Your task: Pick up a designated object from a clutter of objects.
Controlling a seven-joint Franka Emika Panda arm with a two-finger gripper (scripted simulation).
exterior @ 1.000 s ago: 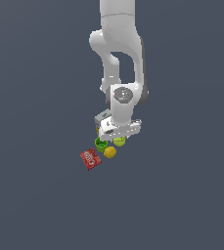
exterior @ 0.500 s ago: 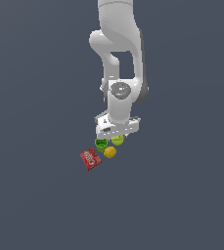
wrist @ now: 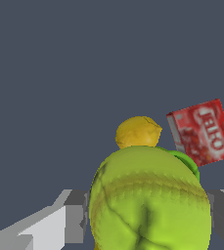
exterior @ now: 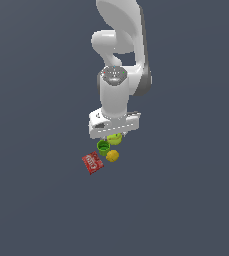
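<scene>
Tennis ball (wrist: 150, 200) is sitting between the two fingers (wrist: 75, 217) of the tool (exterior: 114, 135), filling most of the wrist view, with a grey finger pad showing on each side of it. The pads are lying right at the ball's flanks, so the tool appears to be clamped on it, though actual contact is hard to confirm at this closeness. In the exterior view the yellow-green ball (exterior: 114, 138) is peeking out just under the white hand, only partly visible.

Compared with a second ago, the arm is turning about its vertical axis: the round wrist joint is still facing the camera but has shifted up and to the left in the picture, and the hand is sitting a little higher over the group. That suggests the grasp is made and the lift is starting, though the ball is barely clear of its neighbours.

Outward from the tool, the green cup (exterior: 103, 146) is lying just beside the ball, the orange-yellow ball (exterior: 112, 156) is just past the cup, and the red packet (exterior: 92, 162) is resting flat near them on the bench (exterior: 186, 200). The white-and-yellow box is hidden now.
</scene>
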